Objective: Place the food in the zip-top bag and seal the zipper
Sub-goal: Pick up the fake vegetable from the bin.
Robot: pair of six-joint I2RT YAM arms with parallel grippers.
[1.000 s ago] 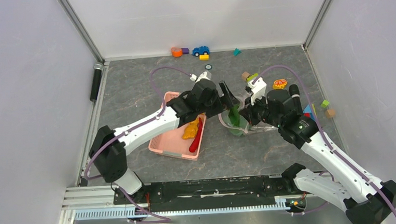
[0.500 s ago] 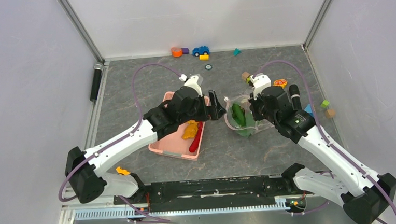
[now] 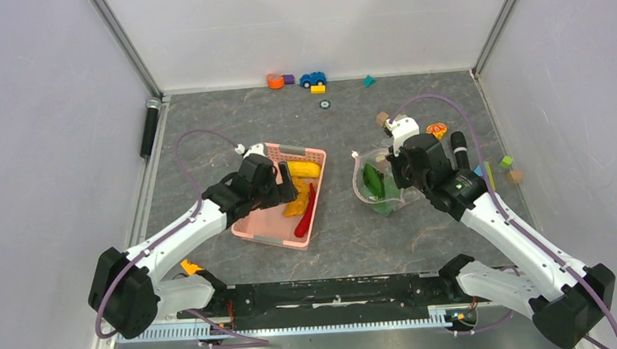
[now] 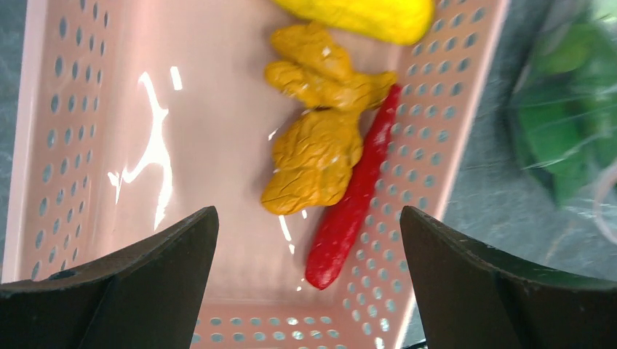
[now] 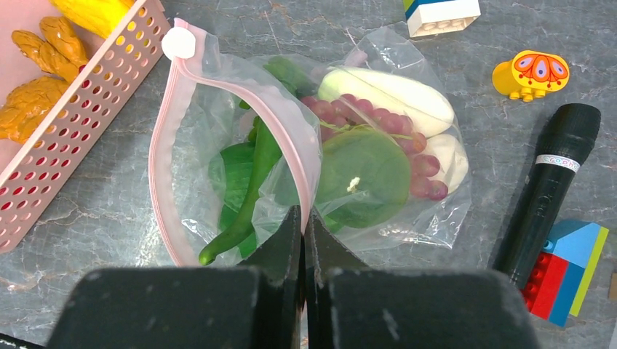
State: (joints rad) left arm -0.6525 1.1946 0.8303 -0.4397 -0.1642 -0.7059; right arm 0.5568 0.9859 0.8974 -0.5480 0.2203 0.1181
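**Shut right hand point(image 3: 390, 173) pinches bag point(image 3: 363, 195) rim; left hand point(image 3: 288, 185) gapes over basket point(image 3: 270, 229)**

Top camera: the right hand sits over the right part of the clear bag. The bag lies on the bench point(image 3: 206, 140), right of the pink basket and apart from it, and green food shows through the plastic. The left hand hangs above the middle of the basket, wide open and holding nothing. In the basket lie a yellow piece point(image 3: 305, 169) at the far end, an orange piece point(image 3: 296, 203) and a red chili point(image 3: 308, 211) along the right wall. Small toys dot the far edge and right side of the bench.

Left wrist: the two fingers point(image 4: 167, 269) stand far apart at the bottom corners, empty. Between them lies the basket floor. The orange piece point(image 4: 316, 153) touches the chili point(image 4: 353, 211), and the yellow piece point(image 4: 364, 14) lies across the top end. Past the basket wall point(image 4: 451, 109) the bag point(image 4: 575, 109) shows, blurred.

Right wrist: the fingers point(image 5: 287, 240) press together on the bag point(image 5: 436, 211) rim, with the pink zipper point(image 5: 171, 145) clamped between them. The zipper loops wide, so the mouth stands open. Its white slider point(image 5: 178, 43) sits at the far end, near the basket point(image 5: 87, 109) corner. Inside the bag are a long green pod point(image 5: 251, 189), white-stalked bok choy point(image 5: 393, 87), purple grapes point(image 5: 396, 123) and a round green piece point(image 5: 364, 167). A black microphone point(image 5: 553, 174) lies to the right, between a yellow butterfly block point(image 5: 531, 73) and coloured blocks point(image 5: 567, 269).
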